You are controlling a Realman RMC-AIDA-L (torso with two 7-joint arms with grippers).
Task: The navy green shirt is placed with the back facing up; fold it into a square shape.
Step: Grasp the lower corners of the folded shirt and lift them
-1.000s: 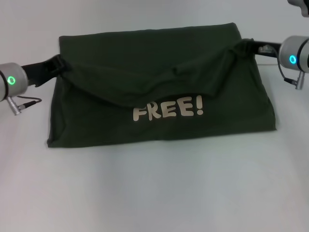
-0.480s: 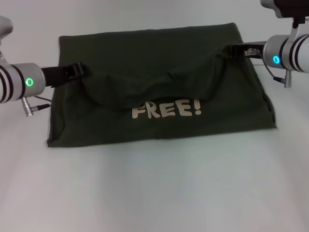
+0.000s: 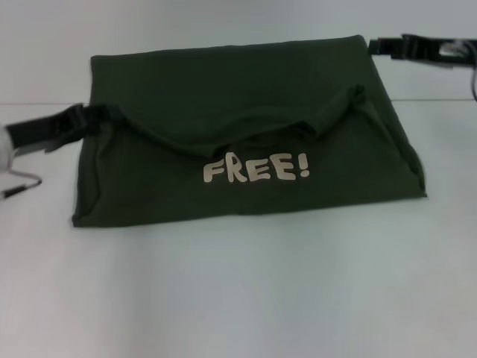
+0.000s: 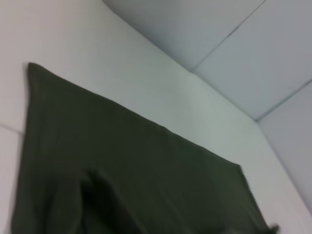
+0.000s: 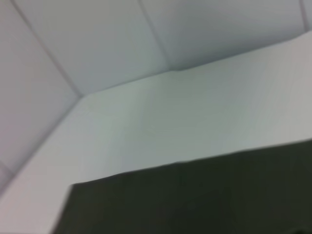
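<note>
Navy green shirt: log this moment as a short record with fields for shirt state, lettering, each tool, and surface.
shirt: navy green shirt lying folded on the table, wider than deep, not yet square
top layer: a rumpled folded-over flap, its wavy edge just above the lettering
lettering: cream "FREE!" showing, facing up, near the front edge
left tool: left tool at the shirt's left edge, touching the fabric; grip unclear
right tool: right tool off the shirt, beside its far right corner

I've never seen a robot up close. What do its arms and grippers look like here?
Only their ends show. The left gripper is black and boxy on a pale, silvery wrist, with a thin dark cable hanging below. The right gripper is a slim black bar with a light metallic patch.
</note>
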